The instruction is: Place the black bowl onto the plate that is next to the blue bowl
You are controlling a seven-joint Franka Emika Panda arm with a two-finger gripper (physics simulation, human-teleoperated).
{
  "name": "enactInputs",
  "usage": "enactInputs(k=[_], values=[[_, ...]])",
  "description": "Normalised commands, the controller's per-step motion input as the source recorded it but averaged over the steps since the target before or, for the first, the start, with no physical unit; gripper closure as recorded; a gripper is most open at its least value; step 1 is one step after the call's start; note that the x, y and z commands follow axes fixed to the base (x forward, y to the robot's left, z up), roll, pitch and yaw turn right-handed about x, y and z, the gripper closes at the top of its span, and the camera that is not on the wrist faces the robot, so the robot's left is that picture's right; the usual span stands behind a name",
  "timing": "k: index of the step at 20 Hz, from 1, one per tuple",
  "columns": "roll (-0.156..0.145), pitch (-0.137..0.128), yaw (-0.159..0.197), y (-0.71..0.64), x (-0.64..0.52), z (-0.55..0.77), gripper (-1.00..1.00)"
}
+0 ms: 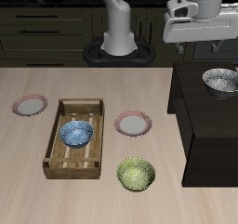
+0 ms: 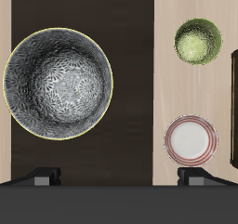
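The black bowl stands upright on a dark raised surface on the table; it also shows in the wrist view, silvery and speckled inside. My gripper hangs high above it, open and empty, with its fingertips spread wide and the bowl off to one side. The blue bowl sits inside a wooden tray. A pink-rimmed plate lies just beside that tray, between it and the dark surface; the wrist view shows it too.
A second, alike plate lies on the far side of the tray. A yellow-green bowl stands near the table's front edge. The tray's edge just shows in the wrist view.
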Motion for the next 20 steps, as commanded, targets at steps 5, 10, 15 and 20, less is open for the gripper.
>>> enactInputs(k=[5, 10, 15, 20], values=[[-0.022, -0.012, -0.010, 0.12, 0.14, 0.04, -1.00], [-0.036, -0.006, -0.002, 0.08, 0.21, 0.03, -1.00], [-0.015, -0.005, -0.003, 0.01, 0.11, 0.02, -1.00], [-0.018, 0.027, 0.010, -0.06, 0.21, -0.21, -1.00]])
